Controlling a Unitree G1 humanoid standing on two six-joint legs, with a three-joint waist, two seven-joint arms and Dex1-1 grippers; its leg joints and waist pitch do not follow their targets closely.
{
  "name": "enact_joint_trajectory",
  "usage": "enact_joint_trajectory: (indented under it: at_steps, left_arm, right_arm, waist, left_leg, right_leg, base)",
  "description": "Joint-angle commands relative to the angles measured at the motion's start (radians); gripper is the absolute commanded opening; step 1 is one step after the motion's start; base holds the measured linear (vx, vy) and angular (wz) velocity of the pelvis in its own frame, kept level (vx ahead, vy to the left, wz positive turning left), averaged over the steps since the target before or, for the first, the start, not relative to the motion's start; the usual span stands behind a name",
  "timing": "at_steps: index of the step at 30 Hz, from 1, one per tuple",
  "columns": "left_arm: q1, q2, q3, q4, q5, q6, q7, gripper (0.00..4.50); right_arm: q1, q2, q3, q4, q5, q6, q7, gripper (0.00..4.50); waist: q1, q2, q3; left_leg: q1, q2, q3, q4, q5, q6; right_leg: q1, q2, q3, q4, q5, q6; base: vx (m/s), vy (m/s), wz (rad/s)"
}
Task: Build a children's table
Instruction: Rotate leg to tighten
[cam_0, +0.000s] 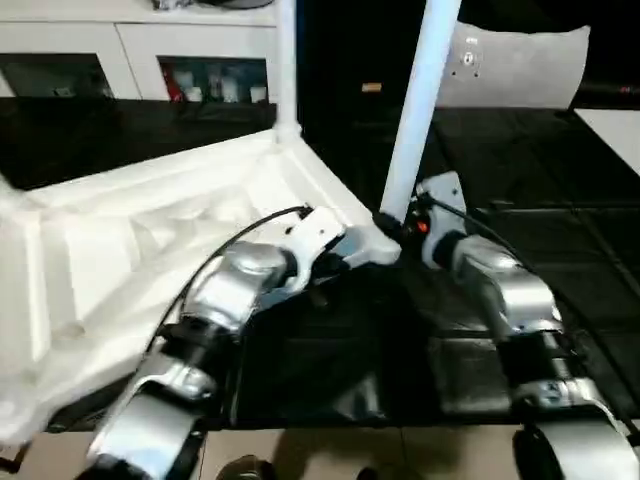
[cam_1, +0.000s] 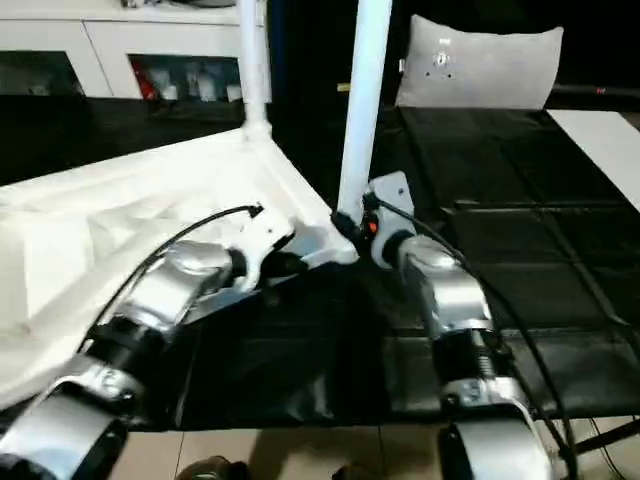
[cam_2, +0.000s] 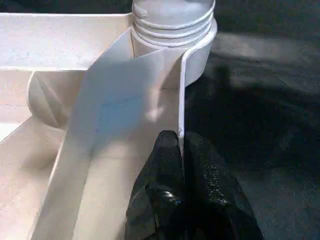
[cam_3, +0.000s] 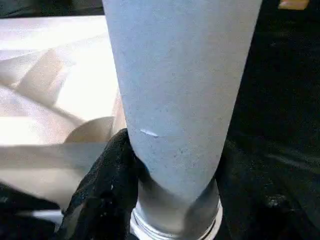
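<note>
The children's table top (cam_0: 150, 230) lies upside down on the black mat, ribbed underside up. One white leg (cam_0: 286, 70) stands upright in the far corner socket. A second white leg (cam_0: 415, 110) rises, slightly tilted, from the near right corner socket (cam_2: 172, 20). My right gripper (cam_0: 397, 226) is shut around this leg just above its base, a black finger (cam_3: 105, 185) pressed to its side. My left gripper (cam_2: 182, 150) is shut on the thin side rim of the table top, close beside that same corner.
A white cabinet (cam_0: 130, 50) with dark glass compartments stands along the back left. A grey cushion (cam_0: 520, 65) leans at the back right, and a white surface's corner (cam_0: 615, 130) shows at the right edge. Black mat (cam_0: 560, 240) stretches right of the table.
</note>
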Motion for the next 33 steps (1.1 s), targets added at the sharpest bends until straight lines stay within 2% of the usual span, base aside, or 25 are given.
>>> enact_joint_trajectory:
  at_steps: [1,3,4,6,7,9,12,13,14,16,19,21,25,26,27,28,30,33]
  left_arm:
    - [-0.029,-0.058,-0.003,-0.027,-0.022,-0.026,0.032,0.0]
    - [-0.029,-0.06,-0.005,-0.024,-0.022,-0.028,0.035,0.0]
    - [-0.029,-0.056,-0.005,-0.018,-0.022,-0.032,0.035,0.0]
    - [-0.028,-0.048,-0.006,-0.011,-0.021,-0.042,0.034,0.0]
    - [-0.027,-0.045,-0.005,-0.01,-0.021,-0.043,0.033,0.0]
    - [-0.02,-0.031,-0.009,-0.012,-0.017,-0.053,0.017,0.0]
    - [-0.004,0.004,-0.021,-0.021,-0.006,-0.074,-0.025,0.0]
    - [-0.001,0.012,-0.025,-0.023,-0.003,-0.082,-0.033,0.0]
    - [0.007,0.047,-0.046,-0.016,0.01,-0.141,-0.075,0.0]
    - [0.015,0.071,-0.056,-0.018,0.012,-0.153,-0.109,0.0]
    - [0.022,0.095,-0.07,-0.024,0.015,-0.176,-0.144,0.0]
    - [0.029,0.128,-0.089,-0.023,0.02,-0.219,-0.196,0.0]
    - [0.041,0.176,-0.112,-0.028,0.009,-0.27,-0.287,0.0]
    - [0.054,0.224,-0.142,-0.049,0.004,-0.337,-0.387,0.0]
    - [0.055,0.228,-0.146,-0.051,0.005,-0.343,-0.395,0.0]
    - [0.058,0.24,-0.156,-0.056,0.008,-0.355,-0.417,0.0]
    - [0.069,0.263,-0.177,-0.078,0.006,-0.375,-0.471,0.0]
    - [0.078,0.272,-0.182,-0.093,-0.007,-0.382,-0.504,0.0]
  right_arm:
    - [0.007,0.051,0.044,0.033,0.0,0.006,0.013,2.61]
    - [0.003,0.057,0.05,0.025,0.002,0.005,0.022,2.97]
    - [0.0,0.055,0.05,0.022,0.004,0.005,0.019,3.05]
    - [0.0,0.046,0.051,0.017,0.008,0.001,0.022,3.16]
    - [0.0,0.041,0.049,0.016,0.011,0.0,0.024,3.37]
    - [0.008,0.022,0.044,0.015,0.013,-0.011,0.046,3.43]
    - [0.035,-0.022,0.04,0.004,0.019,-0.075,0.131,3.69]
    - [0.043,-0.031,0.039,-0.003,0.024,-0.088,0.156,3.77]
    - [0.073,-0.074,0.044,-0.03,0.052,-0.126,0.271,3.83]
    - [0.088,-0.113,0.054,-0.032,0.047,-0.15,0.325,4.08]
    - [0.097,-0.15,0.062,-0.03,0.044,-0.176,0.377,4.16]
    - [0.092,-0.185,0.048,-0.016,0.049,-0.202,0.416,4.4]
    - [0.087,-0.24,0.047,-0.002,0.055,-0.242,0.502,4.4]
    - [0.096,-0.298,0.073,-0.016,0.069,-0.271,0.632,4.4]
    - [0.097,-0.303,0.075,-0.018,0.07,-0.273,0.644,4.4]
    - [0.101,-0.317,0.084,-0.024,0.073,-0.286,0.68,4.4]
    - [0.118,-0.356,0.112,-0.049,0.082,-0.29,0.775,4.4]
    - [0.125,-0.371,0.123,-0.058,0.085,-0.289,0.814,4.4]
  waist:
    - [0.008,-0.006,-0.072]
    - [0.01,-0.005,-0.073]
    - [0.011,-0.001,-0.071]
    - [0.011,-0.002,-0.069]
    - [0.01,-0.001,-0.068]
    - [0.009,0.0,-0.068]
    - [0.011,-0.001,-0.069]
    - [0.012,-0.001,-0.069]
    - [0.015,-0.004,-0.069]
    - [0.021,-0.003,-0.071]
    - [0.023,-0.003,-0.071]
    - [0.024,-0.003,-0.07]
    - [0.03,-0.001,-0.071]
    - [0.034,-0.002,-0.071]
    - [0.037,-0.005,-0.072]
    - [0.04,-0.001,-0.072]
    - [0.049,0.0,-0.073]
    - [0.056,0.0,-0.072]
  left_leg:
    - [0.017,0.085,-0.045,-0.07,-0.085,0.071]
    - [0.016,0.085,-0.045,-0.07,-0.059,0.095]
    - [0.018,0.086,-0.044,-0.07,-0.066,0.101]
    - [0.019,0.088,-0.045,-0.073,-0.089,0.098]
    - [0.021,0.091,-0.046,-0.076,-0.107,0.089]
    - [0.023,0.092,-0.046,-0.078,-0.125,0.076]
    - [0.022,0.092,-0.044,-0.076,-0.123,0.073]
    - [0.021,0.092,-0.045,-0.076,-0.118,0.079]
    - [0.02,0.09,-0.044,-0.074,-0.117,0.09]
    - [0.019,0.092,-0.044,-0.072,-0.104,0.104]
    - [0.02,0.093,-0.043,-0.072,-0.106,0.106]
    - [0.021,0.094,-0.044,-0.073,-0.116,0.102]
    - [0.024,0.096,-0.042,-0.073,-0.116,0.095]
    - [0.022,0.096,-0.042,-0.072,-0.118,0.101]
    - [0.022,0.098,-0.042,-0.071,-0.118,0.105]
    - [0.022,0.1,-0.04,-0.071,-0.108,0.111]
    - [0.023,0.102,-0.04,-0.07,-0.101,0.121]
    - [0.024,0.104,-0.039,-0.07,-0.108,0.119]
  right_leg:
    - [0.05,-0.108,0.054,-0.073,-0.028,-0.248]
    - [0.052,-0.107,0.052,-0.068,0.026,-0.26]
    - [0.051,-0.107,0.051,-0.071,0.027,-0.265]
    - [0.052,-0.108,0.051,-0.075,-0.009,-0.265]
    - [0.051,-0.108,0.05,-0.078,-0.038,-0.263]
    - [0.051,-0.107,0.051,-0.08,-0.062,-0.26]
    - [0.052,-0.109,0.052,-0.079,-0.043,-0.257]
    - [0.053,-0.109,0.052,-0.077,-0.027,-0.26]
    - [0.056,-0.111,0.053,-0.079,-0.021,-0.256]
    - [0.056,-0.112,0.052,-0.077,-0.013,-0.255]
    - [0.054,-0.111,0.051,-0.078,-0.035,-0.259]
    - [0.052,-0.109,0.05,-0.08,-0.067,-0.257]
    - [0.051,-0.107,0.049,-0.077,-0.058,-0.262]
    - [0.051,-0.109,0.049,-0.076,-0.053,-0.263]
    - [0.054,-0.109,0.047,-0.075,-0.052,-0.261]
    - [0.05,-0.108,0.048,-0.072,-0.038,-0.263]
    - [0.049,-0.108,0.046,-0.068,-0.021,-0.269]
    - [0.046,-0.109,0.046,-0.069,-0.038,-0.272]
  base:
    - [0.0,0.0,0.0]
    - [0.0,0.0,0.0]
    - [0.0,0.0,0.0]
    - [0.0,0.0,0.0]
    - [0.0,0.0,0.0]
    - [0.0,0.0,0.0]
    - [0.0,0.0,0.0]
    - [0.0,0.0,0.0]
    - [0.0,0.0,0.0]
    - [0.0,0.0,0.0]
    - [0.0,0.0,0.0]
    - [0.0,0.0,0.0]
    - [0.0,0.0,0.0]
    - [0.0,0.0,0.0]
    - [0.0,0.0,0.0]
    - [0.0,0.0,0.0]
    - [0.0,0.0,0.0]
    - [0.0,0.0,0.0]
